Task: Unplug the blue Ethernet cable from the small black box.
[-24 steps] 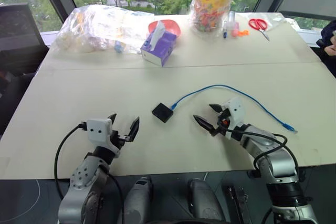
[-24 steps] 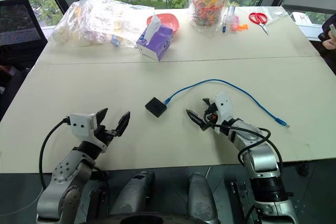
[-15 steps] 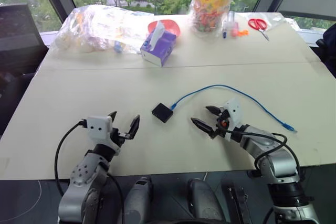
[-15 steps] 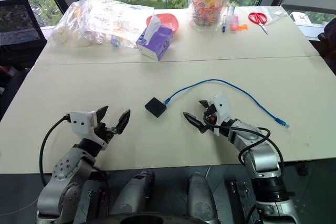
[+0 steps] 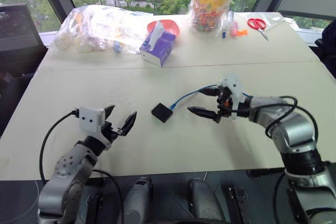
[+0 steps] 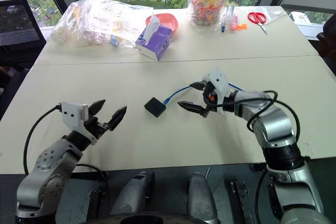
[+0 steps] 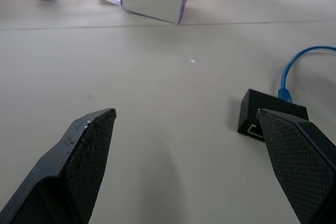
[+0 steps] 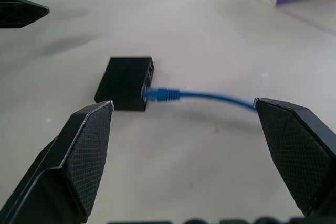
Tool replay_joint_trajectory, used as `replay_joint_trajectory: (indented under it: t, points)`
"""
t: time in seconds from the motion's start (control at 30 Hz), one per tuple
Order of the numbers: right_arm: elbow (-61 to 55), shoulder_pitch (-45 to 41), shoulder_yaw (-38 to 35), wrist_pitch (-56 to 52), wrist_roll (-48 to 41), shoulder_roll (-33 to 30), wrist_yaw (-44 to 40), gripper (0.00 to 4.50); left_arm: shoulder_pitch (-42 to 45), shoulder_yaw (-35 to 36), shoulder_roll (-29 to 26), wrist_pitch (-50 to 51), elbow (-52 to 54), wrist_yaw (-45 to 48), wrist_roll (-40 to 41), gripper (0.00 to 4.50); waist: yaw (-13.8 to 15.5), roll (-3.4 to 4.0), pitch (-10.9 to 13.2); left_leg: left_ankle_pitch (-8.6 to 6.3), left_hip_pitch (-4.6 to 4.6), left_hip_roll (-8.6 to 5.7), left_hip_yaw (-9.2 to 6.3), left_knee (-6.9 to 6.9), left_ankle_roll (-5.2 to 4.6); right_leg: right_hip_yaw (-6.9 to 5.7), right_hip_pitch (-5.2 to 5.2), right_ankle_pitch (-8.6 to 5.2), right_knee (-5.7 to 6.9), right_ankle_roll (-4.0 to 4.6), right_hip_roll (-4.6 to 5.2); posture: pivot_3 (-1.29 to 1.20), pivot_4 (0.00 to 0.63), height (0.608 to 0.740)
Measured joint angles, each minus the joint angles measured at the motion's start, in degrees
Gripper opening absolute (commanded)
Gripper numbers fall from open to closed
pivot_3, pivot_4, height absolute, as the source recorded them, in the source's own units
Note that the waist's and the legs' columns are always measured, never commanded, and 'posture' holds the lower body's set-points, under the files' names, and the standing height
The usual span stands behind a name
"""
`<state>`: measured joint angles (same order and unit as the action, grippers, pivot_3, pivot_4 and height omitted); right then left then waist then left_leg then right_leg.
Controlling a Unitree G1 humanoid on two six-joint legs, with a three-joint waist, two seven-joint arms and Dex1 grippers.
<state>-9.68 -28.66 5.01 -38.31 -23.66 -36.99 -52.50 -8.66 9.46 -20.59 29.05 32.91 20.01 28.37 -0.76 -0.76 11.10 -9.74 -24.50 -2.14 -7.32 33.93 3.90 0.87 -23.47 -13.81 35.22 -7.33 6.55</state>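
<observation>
My left gripper (image 5: 122, 121) hangs farther off, at 8 o'clock from the small black box (image 5: 162, 112), fingers spread wide, holding nothing. The box lies flat on the table (image 5: 79, 85), the blue Ethernet cable (image 8: 202, 96) plugged into its side at 2 o'clock. My right gripper (image 5: 206, 102) stands at 3 o'clock of the box, fingers released and straddling the cable without touching it. At 12 o'clock, well apart, sits a purple tissue box (image 5: 158, 46)

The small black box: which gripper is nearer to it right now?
Right. The right gripper, open, hovers just beside the small black box, over the blue Ethernet cable plugged into it. The left gripper, also open, sits farther off on the box's other side.
</observation>
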Motion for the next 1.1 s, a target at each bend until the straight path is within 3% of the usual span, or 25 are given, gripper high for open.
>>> replay_joint_trajectory:
  t: [0.2, 0.4, 0.63, 0.9, 1.0, 1.1]
  points:
    - [15.73, -17.92, 13.01, 16.28, 10.33, -1.97, -17.15, 4.5, 4.85, 3.19, -4.03, 2.86, -0.67, 1.71, 3.45, 4.48, -0.27, 0.01, 0.03, 0.01, 0.06, 0.0, 0.03, -0.02, 0.0, 0.0, 0.01, 0.01, 0.07, -0.02, -0.02, 0.0, 0.15, 0.728]
    - [39.29, -30.22, 25.93, 43.21, 24.72, 4.51, -27.72, 4.5, 6.57, 3.03, -4.06, 3.12, -1.57, 1.24, 3.46, 4.48, -0.48, 0.02, 0.06, 0.03, 0.06, -0.02, 0.04, -0.04, 0.02, 0.02, -0.05, 0.05, 0.13, -0.14, -0.04, 0.0, 0.15, 0.728]
    - [67.37, -43.69, 33.19, 65.64, 39.11, 16.21, -25.95, 4.5, 6.03, 2.67, -3.36, 1.8, -1.63, 0.22, 1.61, 4.48, -1.51, 0.02, 0.06, 0.09, 0.17, 0.0, -0.01, -0.06, 0.13, 0.05, -0.08, 0.05, 0.43, -0.14, -0.11, 0.0, 0.15, 0.728]
    - [81.78, -50.71, 33.4, 67.33, 46.68, 24.82, -22.27, 4.5, 3.29, 2.71, -2.42, 1.39, -0.11, -1.12, 0.37, 4.48, -1.98, 0.02, 0.06, 0.12, 0.48, 0.09, -0.06, -0.1, 0.18, 0.15, -0.14, 0.0, 0.97, -0.05, -0.26, 0.0, 0.15, 0.728]
    - [83.71, -51.66, 33.4, 67.31, 48.96, 26.66, -22.02, 3.63, 2.61, 3.09, -2.51, 1.37, 0.01, -1.41, 0.19, 4.5, -2.28, 0.02, 0.06, 0.11, 0.77, 0.15, -0.09, -0.17, 0.2, 0.18, 0.06, -0.06, 1.0, 0.06, -0.35, 0.0, 0.15, 0.728]
    - [84.69, -52.09, 33.37, 66.92, 50.46, 28.26, -22.34, 2.08, 2.43, 3.8, -2.93, 1.37, 0.53, -1.51, 0.04, 4.5, -2.95, 0.02, 0.06, 0.11, 0.83, 0.15, -0.14, -0.2, 0.2, 0.19, 0.1, -0.06, 1.01, 0.07, -0.38, 0.0, 0.15, 0.728]
